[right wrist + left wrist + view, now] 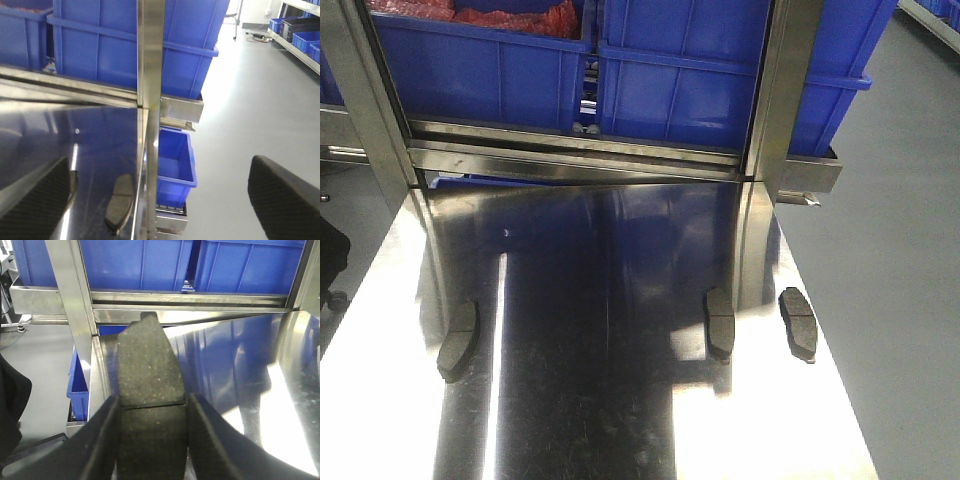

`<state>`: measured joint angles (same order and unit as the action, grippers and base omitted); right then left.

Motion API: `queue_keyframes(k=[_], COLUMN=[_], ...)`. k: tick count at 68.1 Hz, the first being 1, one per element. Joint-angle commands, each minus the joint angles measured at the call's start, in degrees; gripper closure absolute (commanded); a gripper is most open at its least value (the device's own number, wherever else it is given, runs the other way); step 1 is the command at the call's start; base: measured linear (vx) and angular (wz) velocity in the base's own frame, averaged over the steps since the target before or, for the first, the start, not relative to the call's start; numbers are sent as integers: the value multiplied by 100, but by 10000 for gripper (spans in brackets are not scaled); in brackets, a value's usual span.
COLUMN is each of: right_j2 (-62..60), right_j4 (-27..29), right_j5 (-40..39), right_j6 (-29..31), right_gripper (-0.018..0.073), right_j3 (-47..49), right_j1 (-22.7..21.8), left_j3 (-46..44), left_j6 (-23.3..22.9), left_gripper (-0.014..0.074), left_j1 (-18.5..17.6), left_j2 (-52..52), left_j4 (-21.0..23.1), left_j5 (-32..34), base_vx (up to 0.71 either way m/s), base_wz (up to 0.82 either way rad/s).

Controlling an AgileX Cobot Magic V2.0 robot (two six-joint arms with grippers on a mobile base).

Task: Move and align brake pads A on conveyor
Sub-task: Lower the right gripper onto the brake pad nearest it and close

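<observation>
My left tool [152, 410] was clamped across the narrow middle of a dark grey, gritty oblong brake pad [150, 365], at its groove. It was stiff and dense, I judged, its rough face holding well. My right tool [160, 200] gaped empty, a second pad [120, 202] lying near on the shiny steel table [30, 135]. The front view showed a left pad [457, 342] and two right pads [721, 324] [798, 323] on that table; no conveyor.
</observation>
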<state>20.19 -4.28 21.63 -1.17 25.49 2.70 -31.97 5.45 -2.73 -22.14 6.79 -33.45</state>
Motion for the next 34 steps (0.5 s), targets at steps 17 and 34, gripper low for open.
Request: queue_keyframes(k=[17,34], right_j2=[2496,4615], right_j4=[232,270], right_j5=[543,1296], right_j6=[-194,-194], right_gripper=[-104,-91], right_j3=[1260,2516], right_j1=[-42,171], left_j3=[-175,-175], left_j6=[-1,-1], left_gripper=[524,524], left_j1=[-41,-41], left_j2=[-32,-32], left_j4=[63,63], left_j5=[549,549], base_vx=[0,0], base_wz=[0,0])
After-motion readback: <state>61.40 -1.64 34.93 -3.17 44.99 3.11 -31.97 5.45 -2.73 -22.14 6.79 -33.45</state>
